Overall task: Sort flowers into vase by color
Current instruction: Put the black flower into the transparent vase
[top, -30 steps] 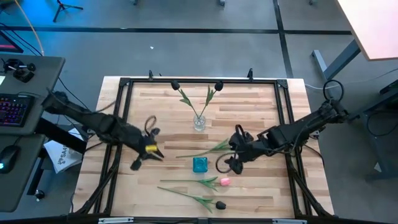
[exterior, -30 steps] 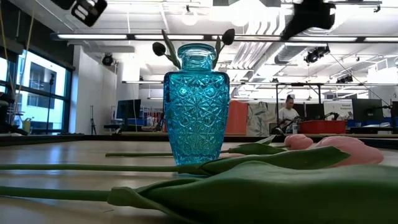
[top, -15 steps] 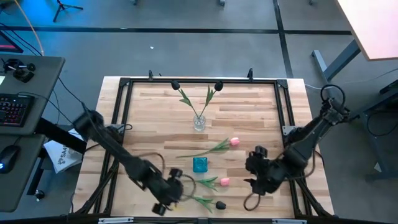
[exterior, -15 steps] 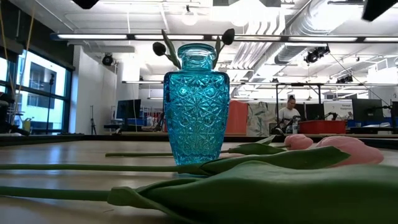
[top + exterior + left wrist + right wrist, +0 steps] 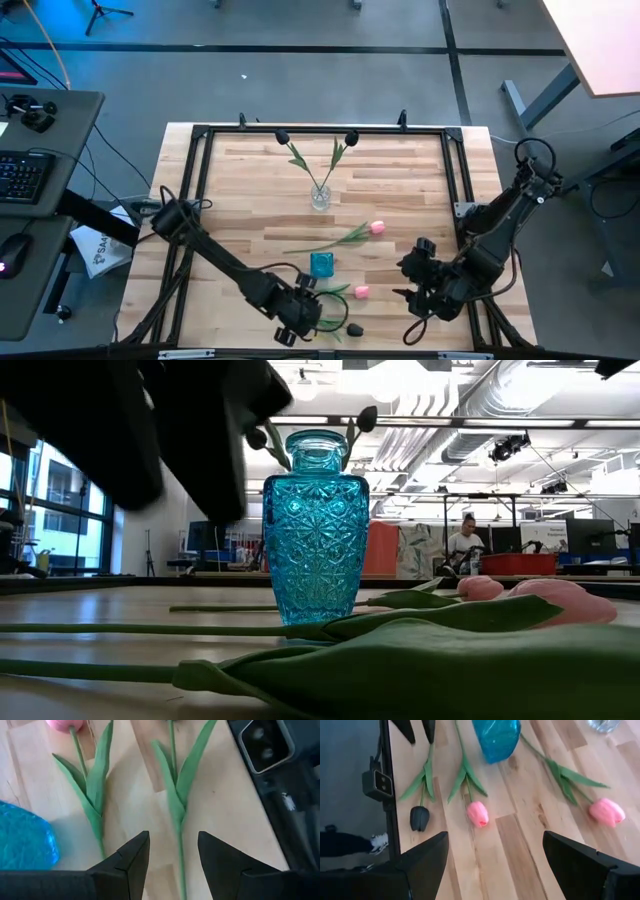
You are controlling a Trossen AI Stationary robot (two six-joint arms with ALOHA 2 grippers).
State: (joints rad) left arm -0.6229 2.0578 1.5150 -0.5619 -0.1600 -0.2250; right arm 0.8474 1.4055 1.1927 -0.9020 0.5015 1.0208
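Observation:
A dark-headed flower (image 5: 354, 328) lies near the table's front edge, its stem (image 5: 180, 865) running toward the left. My left gripper (image 5: 305, 318) hovers open over that stem, one finger on each side (image 5: 172, 852), not touching it. One pink flower (image 5: 361, 292) lies just behind it and another (image 5: 377, 228) lies at mid-table. The blue vase (image 5: 321, 264) stands between them. A clear vase (image 5: 320, 197) farther back holds two dark flowers. My right gripper (image 5: 415, 285) waits wide open at the near right (image 5: 495, 837).
A black frame (image 5: 200, 135) runs round the wooden table. A small camera (image 5: 382, 782) sits on its near rail beside the dark flower's head. In the low view my left gripper (image 5: 150, 430) looms dark before the blue vase (image 5: 315, 525).
My left gripper has swung from the table's left middle toward the near edge and right, coming down over the dark flower's stem. My right gripper has drawn back from the mid-table pink flower toward the near right corner. The flowers have stayed where they lay.

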